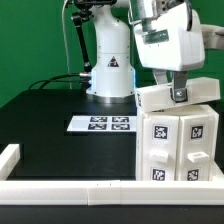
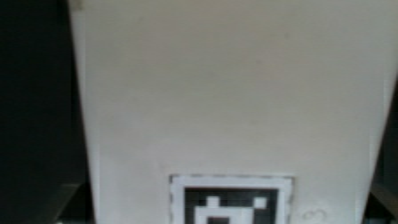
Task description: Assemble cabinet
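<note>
The cabinet body (image 1: 180, 150) is a large white box with several black-and-white tags. It stands at the front of the exterior view's right. A smaller white block (image 1: 160, 98) lies slightly tilted on top of it. My gripper (image 1: 180, 95) comes down from above and its dark fingers sit on this block. In the wrist view the block's white face (image 2: 231, 90) fills the picture, with one tag (image 2: 231, 202) on it between the jaws. The jaws appear closed on the block's sides, and the fingertips are mostly hidden.
The marker board (image 1: 102, 124) lies flat on the black table in front of the arm's white base (image 1: 110, 70). A long low white border rail (image 1: 60, 188) runs along the front edge and turns up at the exterior view's left (image 1: 10, 158).
</note>
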Motion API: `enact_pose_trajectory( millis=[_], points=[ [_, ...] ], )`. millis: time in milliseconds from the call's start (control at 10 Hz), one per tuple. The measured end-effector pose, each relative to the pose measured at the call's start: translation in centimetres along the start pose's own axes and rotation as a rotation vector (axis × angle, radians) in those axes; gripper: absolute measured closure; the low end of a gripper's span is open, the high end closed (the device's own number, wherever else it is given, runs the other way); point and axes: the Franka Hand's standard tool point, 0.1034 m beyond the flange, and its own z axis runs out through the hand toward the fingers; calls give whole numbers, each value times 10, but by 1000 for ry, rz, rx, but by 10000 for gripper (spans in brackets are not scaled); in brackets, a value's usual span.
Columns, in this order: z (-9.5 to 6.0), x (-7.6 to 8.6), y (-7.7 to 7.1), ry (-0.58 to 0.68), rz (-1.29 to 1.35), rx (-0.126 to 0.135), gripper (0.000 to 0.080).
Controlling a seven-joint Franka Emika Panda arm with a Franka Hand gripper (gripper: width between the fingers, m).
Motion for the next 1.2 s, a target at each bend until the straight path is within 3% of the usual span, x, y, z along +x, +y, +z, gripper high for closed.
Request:
enact_pose_trajectory(
  millis=[300, 600, 1100, 1200],
  points=[
    [0, -1, 1, -22, 261, -2, 238],
    [1, -1, 3, -39, 519, -22, 238],
    [0, -3, 0, -97, 580, -11, 238],
    [0, -5, 0, -97, 570, -11, 87]
  ],
)
